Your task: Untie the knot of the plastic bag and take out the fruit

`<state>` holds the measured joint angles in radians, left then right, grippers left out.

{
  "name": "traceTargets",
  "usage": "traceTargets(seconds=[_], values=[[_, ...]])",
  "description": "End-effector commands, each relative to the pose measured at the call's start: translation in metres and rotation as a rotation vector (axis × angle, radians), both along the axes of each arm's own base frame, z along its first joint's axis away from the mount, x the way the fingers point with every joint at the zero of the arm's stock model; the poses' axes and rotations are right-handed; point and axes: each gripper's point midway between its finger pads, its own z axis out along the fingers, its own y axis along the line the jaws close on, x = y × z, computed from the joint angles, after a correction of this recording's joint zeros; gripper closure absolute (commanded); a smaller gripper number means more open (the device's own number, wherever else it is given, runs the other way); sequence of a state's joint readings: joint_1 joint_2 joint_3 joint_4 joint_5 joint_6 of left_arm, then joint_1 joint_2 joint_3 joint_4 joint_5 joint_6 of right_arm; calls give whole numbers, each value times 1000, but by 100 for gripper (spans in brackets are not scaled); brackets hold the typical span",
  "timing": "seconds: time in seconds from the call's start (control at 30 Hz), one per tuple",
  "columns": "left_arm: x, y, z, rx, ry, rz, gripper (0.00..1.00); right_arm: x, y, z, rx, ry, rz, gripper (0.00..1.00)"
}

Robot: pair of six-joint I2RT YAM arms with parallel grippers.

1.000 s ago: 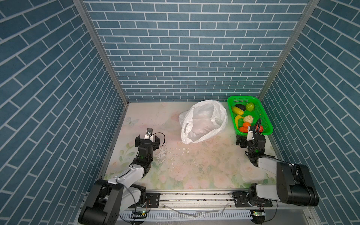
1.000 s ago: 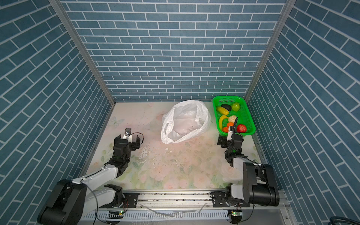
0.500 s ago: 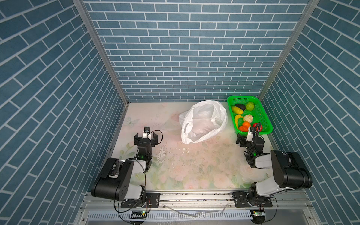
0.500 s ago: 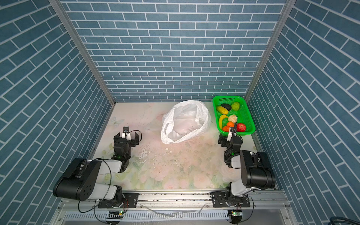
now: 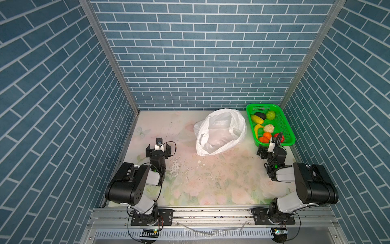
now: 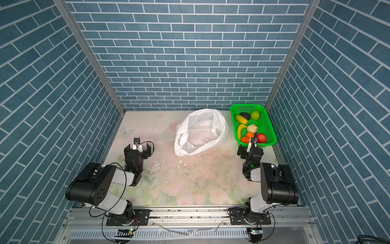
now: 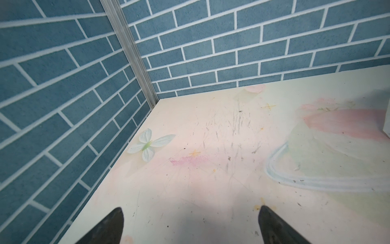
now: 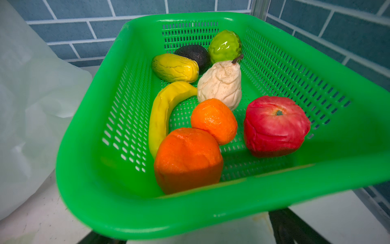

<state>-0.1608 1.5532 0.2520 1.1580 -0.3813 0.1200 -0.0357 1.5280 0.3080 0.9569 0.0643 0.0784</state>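
Observation:
The white plastic bag [image 5: 221, 131] [image 6: 200, 131] lies at the back middle, slumped with its mouth gaping wide. No knot shows on it. The fruit sits in the green basket [image 5: 263, 105] [image 6: 247, 105] [image 8: 274, 207] to the bag's right: a red piece [image 8: 274, 124], two oranges [image 8: 187, 156], a banana [image 8: 162, 109], a whitish knobbly piece [image 8: 219, 84], a yellow-green oblong [image 8: 175, 67], a dark oval [image 8: 194, 55] and a green round one [image 8: 223, 45]. My left gripper [image 5: 158, 146] [image 6: 138, 147] [image 7: 191, 212] hangs open over bare mat. My right gripper [image 5: 271, 149] [image 6: 250, 150] [image 8: 187, 232] is open and empty, just in front of the basket's near rim.
Blue brick walls close in the left, back and right sides. White crumbs [image 5: 175, 166] lie scattered on the floral mat between the arms. A metal rail [image 5: 211, 213] carries both arm bases along the front edge. The bag's edge [image 8: 31, 105] lies just short of the basket's left side.
Both arms have folded back over their bases, elbows raised. The grippers stay nearly where they were, still open. Bag, basket and fruit have not moved.

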Motion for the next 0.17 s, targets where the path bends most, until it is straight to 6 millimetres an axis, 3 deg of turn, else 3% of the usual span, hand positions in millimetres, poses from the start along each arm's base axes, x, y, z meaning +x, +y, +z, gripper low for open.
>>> traceTargets(seconds=[0.0, 0.13], values=[[-1, 5, 3, -6, -19, 20, 0, 10, -1, 10, -22, -24, 6, 1], [-1, 5, 4, -7, -24, 22, 0, 11, 0, 9, -22, -14, 14, 1]])
